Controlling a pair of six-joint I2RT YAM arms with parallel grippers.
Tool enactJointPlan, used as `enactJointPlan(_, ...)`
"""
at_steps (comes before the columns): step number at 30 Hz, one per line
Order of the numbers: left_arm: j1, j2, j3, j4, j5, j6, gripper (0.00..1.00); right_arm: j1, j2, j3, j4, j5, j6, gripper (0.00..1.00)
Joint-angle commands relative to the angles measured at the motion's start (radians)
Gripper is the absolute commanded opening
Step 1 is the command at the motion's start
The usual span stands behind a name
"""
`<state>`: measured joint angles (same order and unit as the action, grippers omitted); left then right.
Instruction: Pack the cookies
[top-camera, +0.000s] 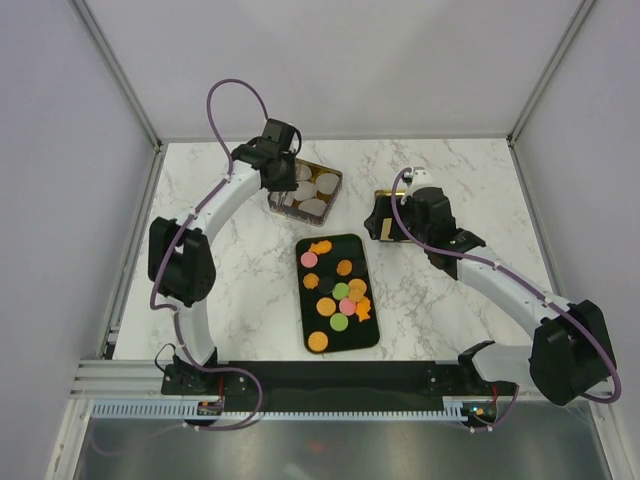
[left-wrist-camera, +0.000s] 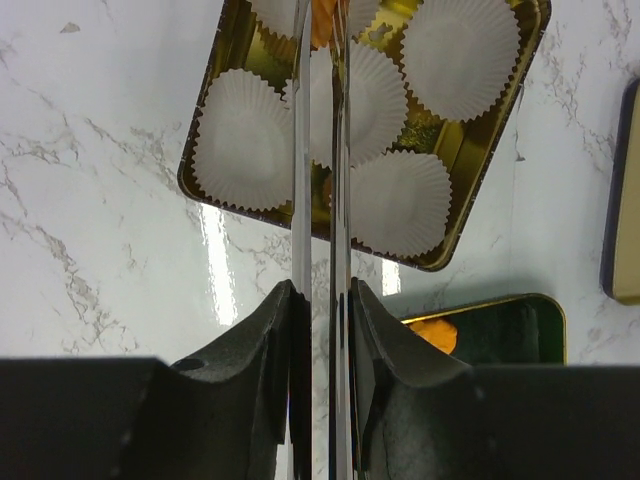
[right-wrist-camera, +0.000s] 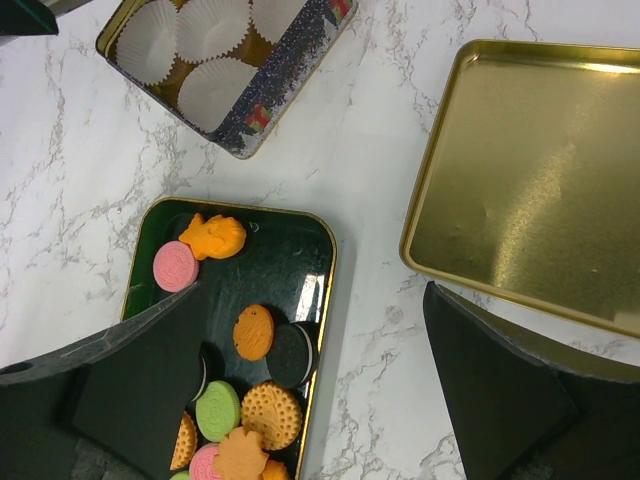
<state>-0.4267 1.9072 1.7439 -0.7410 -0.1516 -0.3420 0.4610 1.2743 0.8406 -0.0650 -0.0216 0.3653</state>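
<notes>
Left arm setting a cookie into the tin; right arm idle.
Left gripper (top-camera: 287, 172), its arm stretched out to the tin (top-camera: 335, 185) near the table's far edge, has its blades nipped on what looks like an orange cookie (left-wrist-camera: 321, 25) above the paper cups (left-wrist-camera: 245, 140); next, I judge, lower into a cup and let go; remaining cookies (top-camera: 340, 300) lie on the dark tray (top-camera: 330, 265) mid-table; right gripper (top-camera: 384, 226), elbow bent, hangs spread wide and unladen beside the gold lid (right-wrist-camera: 530, 170).

Top cam overhead, wrist cams close, sharing cup tin (right-wrist-camera: 290, 82)
</notes>
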Motion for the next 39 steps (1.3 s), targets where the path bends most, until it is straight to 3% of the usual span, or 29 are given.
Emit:
enactJointPlan(1,0.014,0.019,0.077,0.075,-0.005,0.037,0.24,0.004,-0.026,0.029,0.019,0.006,-0.011,0.97)
enactJointPlan(6,0.022,0.049,0.089,0.078,-0.008,0.043,0.26,0.004,-0.013,0.032,0.019,0.0,-0.009,0.98)
enactJointPlan(21,0.023,0.067,0.095,0.083,0.012,0.055,0.47,0.004,-0.01,0.034,0.019,-0.001,-0.009,0.98)
enactJointPlan(25,0.023,0.049,0.095,0.083,0.029,0.058,0.47,0.004,-0.01,0.034,0.019,-0.003,-0.009,0.98)
enactJointPlan(34,-0.026,-0.131,0.026,0.074,0.055,0.086,0.47,0.004,-0.016,0.034,0.017,0.002,-0.011,0.97)
enactJointPlan(39,-0.076,-0.336,-0.177,0.055,0.073,0.098,0.47,0.005,-0.023,0.034,0.014,0.006,-0.012,0.97)
